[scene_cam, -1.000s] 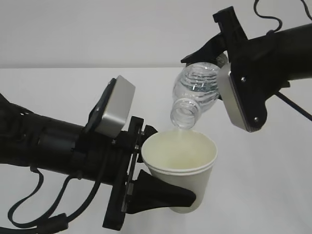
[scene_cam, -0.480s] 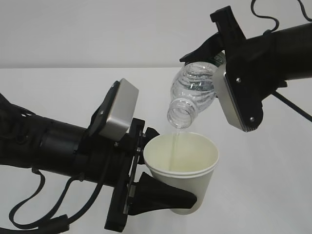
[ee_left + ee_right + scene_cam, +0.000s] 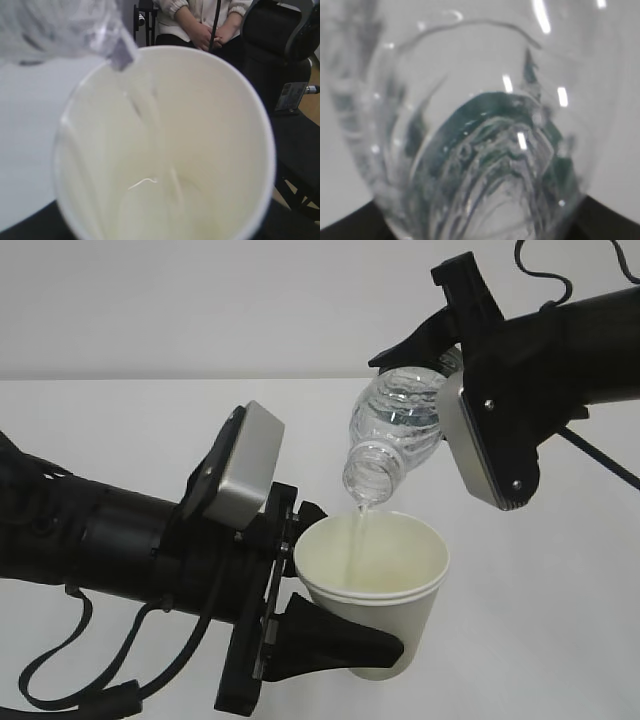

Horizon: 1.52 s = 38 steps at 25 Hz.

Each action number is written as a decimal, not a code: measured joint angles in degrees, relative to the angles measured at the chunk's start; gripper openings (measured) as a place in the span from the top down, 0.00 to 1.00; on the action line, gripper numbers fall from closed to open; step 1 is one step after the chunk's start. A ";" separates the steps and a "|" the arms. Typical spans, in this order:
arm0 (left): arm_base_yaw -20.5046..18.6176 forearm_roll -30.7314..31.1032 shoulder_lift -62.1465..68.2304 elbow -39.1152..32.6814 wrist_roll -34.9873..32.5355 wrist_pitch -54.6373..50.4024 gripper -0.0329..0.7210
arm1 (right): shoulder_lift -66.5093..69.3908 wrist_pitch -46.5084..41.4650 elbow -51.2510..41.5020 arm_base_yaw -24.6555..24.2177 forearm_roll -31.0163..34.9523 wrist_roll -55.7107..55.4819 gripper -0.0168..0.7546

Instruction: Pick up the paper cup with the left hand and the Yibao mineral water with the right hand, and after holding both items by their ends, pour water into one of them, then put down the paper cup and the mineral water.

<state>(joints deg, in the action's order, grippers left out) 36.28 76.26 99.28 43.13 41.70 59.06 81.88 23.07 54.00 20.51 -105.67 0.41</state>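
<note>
The white paper cup (image 3: 372,585) is held upright above the table by my left gripper (image 3: 345,585), whose black fingers (image 3: 330,638) clasp its lower wall. Above it the clear Yibao mineral water bottle (image 3: 395,440) is tipped mouth-down in my right gripper (image 3: 440,380), shut on its lower half. A thin stream of water (image 3: 358,530) falls from the uncapped mouth into the cup. The left wrist view looks into the cream inside of the paper cup (image 3: 200,125), with the blurred bottle (image 3: 55,25) at the top left and water at the bottom. The bottle (image 3: 480,150) fills the right wrist view.
The white table (image 3: 560,620) lies under both arms, with a pale wall behind. Black cables (image 3: 70,680) hang under the left arm. In the left wrist view a seated person (image 3: 200,20) and black chairs (image 3: 280,45) are beyond the table.
The bottle has shifted slightly left and up from a second ago and water now streams into the cup. The cup and left arm have crept a little right.
</note>
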 joint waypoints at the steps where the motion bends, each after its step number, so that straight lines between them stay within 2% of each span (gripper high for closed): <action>1: 0.00 0.00 0.00 0.00 0.00 0.00 0.39 | 0.00 0.00 0.00 0.00 0.00 0.00 0.42; 38: 0.00 -1.52 0.00 0.00 0.00 0.00 0.39 | 0.00 -0.04 0.00 0.00 0.00 2.42 0.43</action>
<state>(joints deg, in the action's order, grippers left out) 36.28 74.74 99.28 43.13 41.70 59.06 81.88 23.03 54.00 20.51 -105.67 2.82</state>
